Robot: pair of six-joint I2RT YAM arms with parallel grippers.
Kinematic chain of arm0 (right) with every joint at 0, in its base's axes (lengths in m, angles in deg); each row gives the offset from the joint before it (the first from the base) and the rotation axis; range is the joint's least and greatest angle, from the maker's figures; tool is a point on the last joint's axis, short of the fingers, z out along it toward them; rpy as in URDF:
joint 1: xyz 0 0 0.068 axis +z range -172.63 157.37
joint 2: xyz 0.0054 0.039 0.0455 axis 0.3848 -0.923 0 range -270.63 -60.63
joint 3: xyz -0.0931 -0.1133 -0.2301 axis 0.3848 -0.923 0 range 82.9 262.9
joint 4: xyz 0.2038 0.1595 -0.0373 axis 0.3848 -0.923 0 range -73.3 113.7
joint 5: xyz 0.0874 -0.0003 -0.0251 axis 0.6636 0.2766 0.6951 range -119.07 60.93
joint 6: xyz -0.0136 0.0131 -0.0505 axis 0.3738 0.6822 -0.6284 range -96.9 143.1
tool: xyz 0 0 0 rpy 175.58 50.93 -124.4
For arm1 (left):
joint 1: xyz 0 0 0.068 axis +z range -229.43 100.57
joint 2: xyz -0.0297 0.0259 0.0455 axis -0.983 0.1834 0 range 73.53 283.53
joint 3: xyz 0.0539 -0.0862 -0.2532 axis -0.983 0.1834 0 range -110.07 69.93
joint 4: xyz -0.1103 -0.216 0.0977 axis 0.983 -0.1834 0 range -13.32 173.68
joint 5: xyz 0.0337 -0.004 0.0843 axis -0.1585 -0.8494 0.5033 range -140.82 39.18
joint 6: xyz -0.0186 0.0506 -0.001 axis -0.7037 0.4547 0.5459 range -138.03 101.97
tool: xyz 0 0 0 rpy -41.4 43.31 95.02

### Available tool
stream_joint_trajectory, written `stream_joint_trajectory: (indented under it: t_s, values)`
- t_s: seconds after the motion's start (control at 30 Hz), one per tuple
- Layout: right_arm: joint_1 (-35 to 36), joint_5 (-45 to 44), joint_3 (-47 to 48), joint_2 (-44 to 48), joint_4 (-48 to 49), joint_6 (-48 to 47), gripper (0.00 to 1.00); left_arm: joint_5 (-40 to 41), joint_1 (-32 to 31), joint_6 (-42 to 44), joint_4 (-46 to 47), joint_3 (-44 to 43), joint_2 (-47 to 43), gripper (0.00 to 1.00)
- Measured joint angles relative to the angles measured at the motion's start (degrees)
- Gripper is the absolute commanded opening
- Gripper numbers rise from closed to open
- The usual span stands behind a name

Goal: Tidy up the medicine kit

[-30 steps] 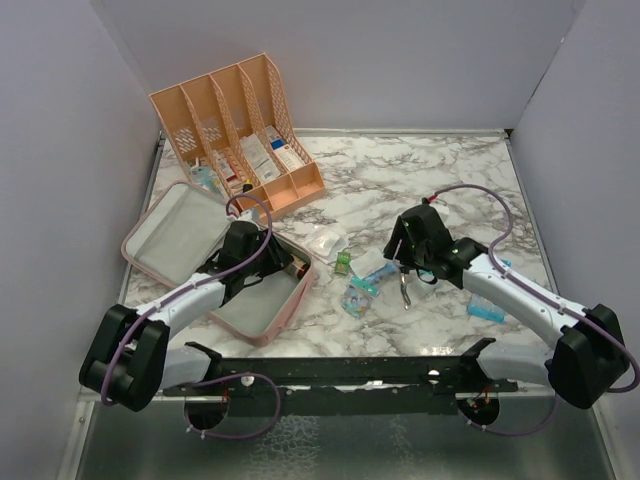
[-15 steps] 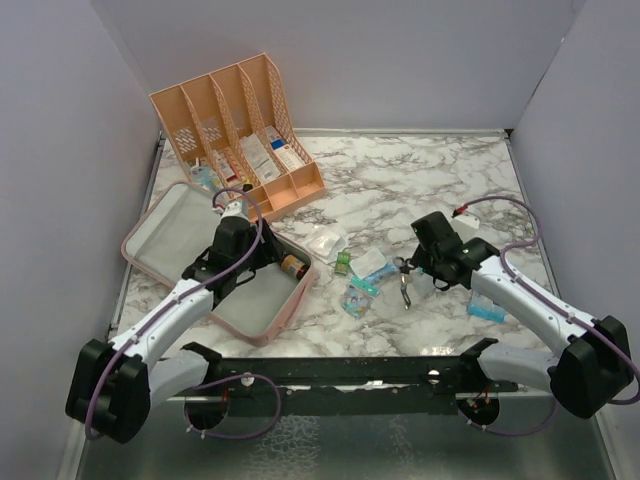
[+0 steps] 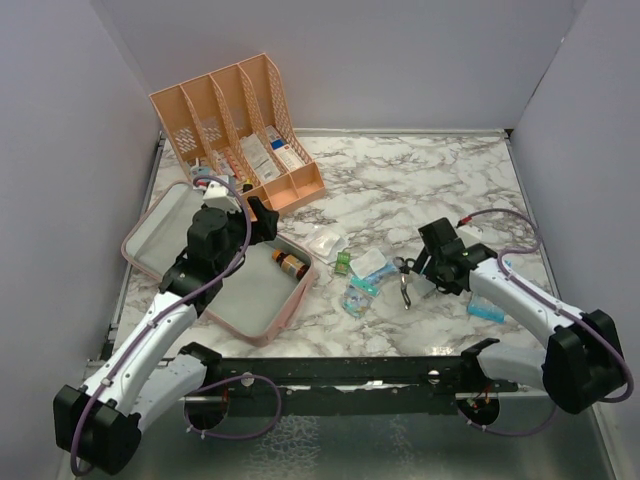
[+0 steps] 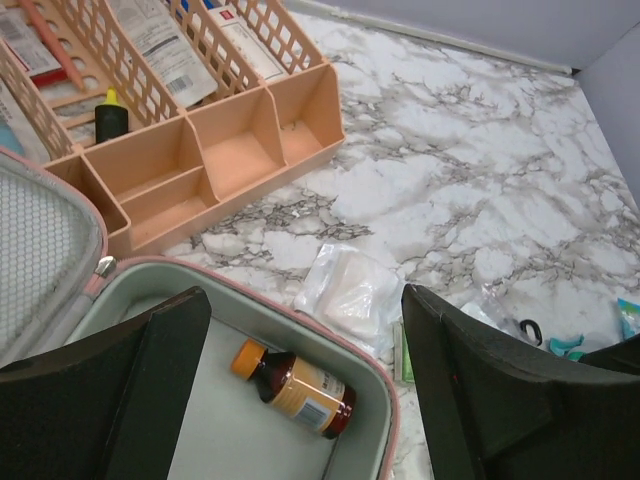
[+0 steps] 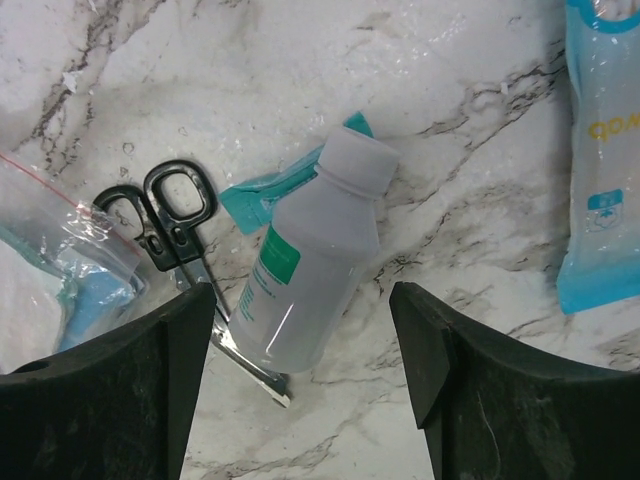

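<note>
**Listener:** Where is the medicine kit, and how does it lie?

**Operator:** The medicine kit (image 3: pixel 258 298) lies open and flat on the marble table (image 3: pixel 420 170), just in front of the peach organizer (image 4: pixel 240 150), on the side nearer my arm bases. Its lid is folded back in front of the organizer's left end. One amber bottle (image 4: pixel 295 388) lies on its side in the tray, at the corner closest to the organizer's front.

**Listener:** And your claws?

**Operator:** My left gripper (image 4: pixel 305 310) hangs above the kit's edge nearest the organizer, jaws spread wide and carrying nothing. My right gripper (image 5: pixel 300 295) is well to the right of the organizer, also spread. It straddles a white plastic bottle (image 5: pixel 310 255) without touching it, as far as I can see. A pair of black scissors (image 5: pixel 175 215) lies just beside that bottle, and a blue sachet (image 5: pixel 600 150) lies a little farther from the organizer.

**Listener:** How will the kit handle?

**Operator:** I judge it light, with semi-stiff padded walls and a lid that flops on its hinge. The pink shell looks smooth, so I would pinch the tray's raised rim or the lid's free edge, not the flat face. It may slide on the marble if pushed. The white bottle looks smooth and round, so I would close across its body, below the cap, and expect it to roll if nudged
</note>
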Motion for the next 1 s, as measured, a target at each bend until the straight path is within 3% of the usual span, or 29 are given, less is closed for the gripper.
stream_joint_trajectory:
  t_s: [0.47,0.63,1.0]
  values:
    - [-0.37,2.27,-5.35,-3.98,9.66,-2.82,0.53,-2.38,0.00,1.90,6.78,0.90,2.58,0.82]
    - [-0.39,3.43,-8.79,-1.88,13.73,-3.67,0.34,-2.62,0.00,-0.42,10.43,1.16,5.86,0.82]
    - [-0.39,4.98,-7.30,6.73,15.26,-8.44,0.34,-0.15,0.00,-4.68,17.18,-4.15,13.81,0.82]
